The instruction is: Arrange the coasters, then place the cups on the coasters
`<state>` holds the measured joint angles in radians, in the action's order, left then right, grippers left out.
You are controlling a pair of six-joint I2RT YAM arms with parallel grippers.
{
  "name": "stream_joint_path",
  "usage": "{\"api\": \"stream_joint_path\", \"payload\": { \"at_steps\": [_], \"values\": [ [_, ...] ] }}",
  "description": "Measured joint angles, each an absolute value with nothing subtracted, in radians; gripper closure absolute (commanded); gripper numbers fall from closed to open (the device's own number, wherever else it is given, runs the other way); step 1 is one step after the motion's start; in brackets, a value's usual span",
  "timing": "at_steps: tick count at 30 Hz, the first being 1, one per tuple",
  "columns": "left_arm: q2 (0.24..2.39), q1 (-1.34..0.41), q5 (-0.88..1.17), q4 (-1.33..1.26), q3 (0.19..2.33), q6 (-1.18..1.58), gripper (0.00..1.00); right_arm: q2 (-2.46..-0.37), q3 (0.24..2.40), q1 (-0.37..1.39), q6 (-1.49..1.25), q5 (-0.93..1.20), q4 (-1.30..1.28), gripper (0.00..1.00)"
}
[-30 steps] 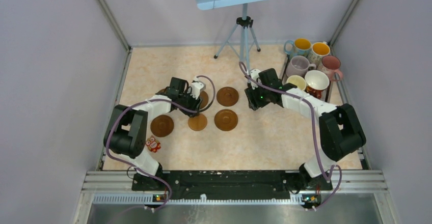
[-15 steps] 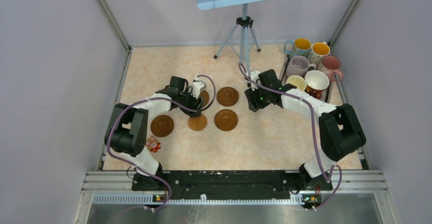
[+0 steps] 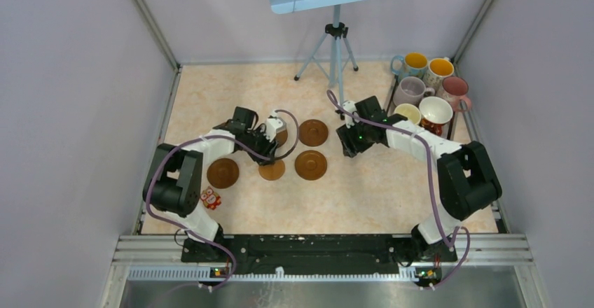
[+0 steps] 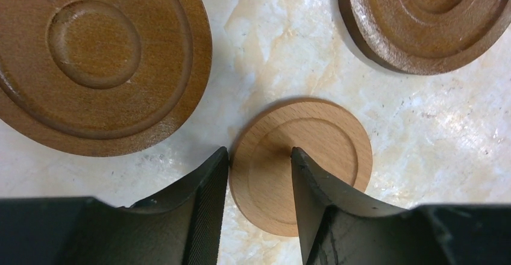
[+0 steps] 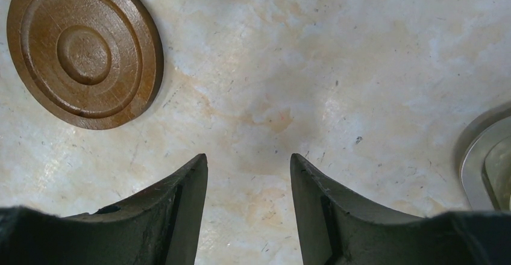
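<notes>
The small light coaster [image 4: 313, 156] lies flat on the table. My left gripper [image 4: 259, 150] is open just above it, one fingertip at its left rim, the other over its middle, nothing pinched. Dark coasters [image 4: 96, 54] [image 4: 428, 18] flank it. From above, my left gripper [image 3: 270, 138] half hides one coaster. More coasters [image 3: 223, 173] [image 3: 272, 170] [image 3: 310, 164] [image 3: 313, 132] lie around it. My right gripper [image 3: 348, 140] [image 5: 247, 155] is open over bare table, with a dark coaster [image 5: 84, 51] to its left. Several cups [image 3: 436, 112] stand at the far right.
The cups sit on a steel tray [image 3: 394, 84] against the right wall, and its corner [image 5: 482, 156] shows in the right wrist view. A tripod [image 3: 336, 49] stands at the back centre. A small red owl figure [image 3: 209, 197] lies near the left arm's base.
My left gripper has shifted slightly toward the front over the coaster beneath it. The right arm has barely moved. The other coasters and the cups lie where they were.
</notes>
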<state>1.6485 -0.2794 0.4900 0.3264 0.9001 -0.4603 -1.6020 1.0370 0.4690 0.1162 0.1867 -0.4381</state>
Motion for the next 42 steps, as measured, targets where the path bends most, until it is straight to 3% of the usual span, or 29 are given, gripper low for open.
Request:
{"api": "stream_joint_path", "payload": {
  "at_steps": [11,13,15,17,24,31,42],
  "values": [
    [1.584,-0.279,0.471,0.354,0.837,-0.527,0.53,-1.602,1.044,0.450,0.137,0.201,-0.467,0.48],
    [1.579,-0.279,0.469,0.355,0.832,-0.528,0.45,-1.602,1.044,0.443,0.138,0.202,-0.473,0.49],
    [1.574,-0.279,0.466,0.361,0.832,-0.529,0.29,-1.602,1.044,0.435,0.138,0.200,-0.479,0.50],
    [1.564,-0.281,0.459,0.377,0.832,-0.530,0.20,-1.602,1.044,0.425,0.138,0.194,-0.481,0.51],
    [1.496,-0.281,0.433,0.465,0.875,-0.522,0.04,-1.602,1.044,0.311,0.140,0.145,-0.463,0.51],
    [1.389,-0.281,0.428,0.482,0.926,-0.492,0.01,-1.635,1.079,0.216,0.157,0.097,-0.423,0.46],
    [1.370,-0.281,0.403,0.494,0.928,-0.451,0.01,-1.764,1.128,0.214,0.152,0.049,-0.380,0.40]
  ]
}}
